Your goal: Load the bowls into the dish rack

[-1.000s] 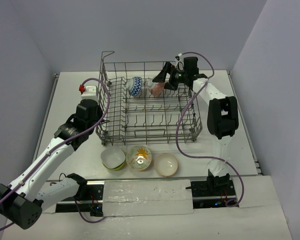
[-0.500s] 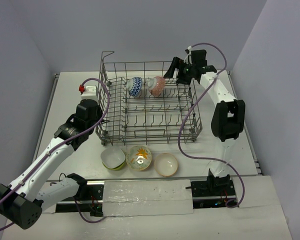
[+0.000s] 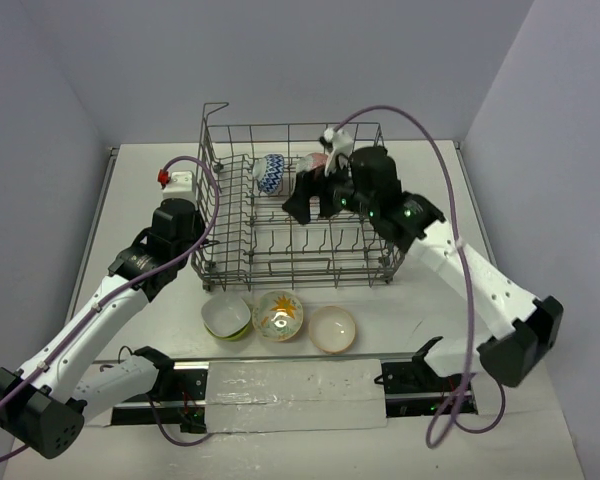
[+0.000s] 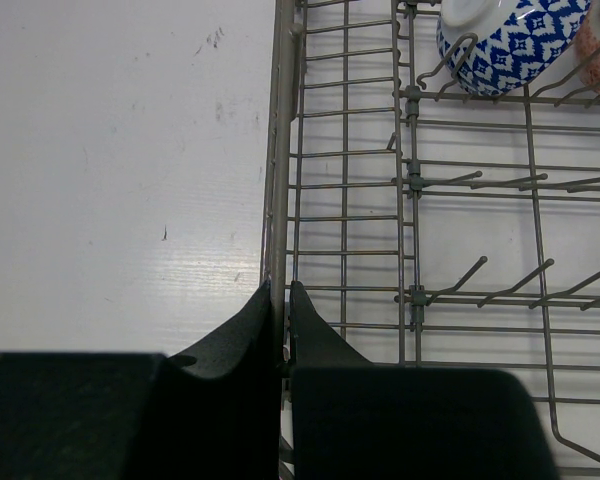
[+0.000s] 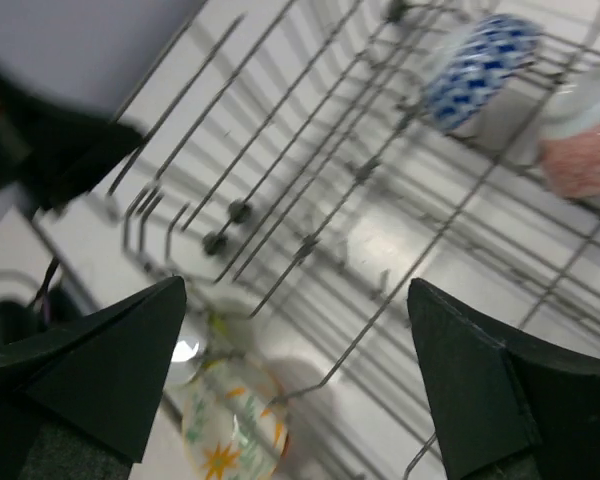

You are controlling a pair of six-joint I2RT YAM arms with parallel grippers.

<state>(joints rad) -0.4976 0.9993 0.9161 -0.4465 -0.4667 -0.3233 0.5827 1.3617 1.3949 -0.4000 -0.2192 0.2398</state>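
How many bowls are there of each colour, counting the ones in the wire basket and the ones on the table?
Blue-and-white patterned bowl: 1
Red-orange patterned bowl: 1
Lime-green bowl: 1
Yellow-floral bowl: 1
Pale cream bowl: 1
Total: 5 bowls, 2 in the dish rack and 3 on the table in front of it.
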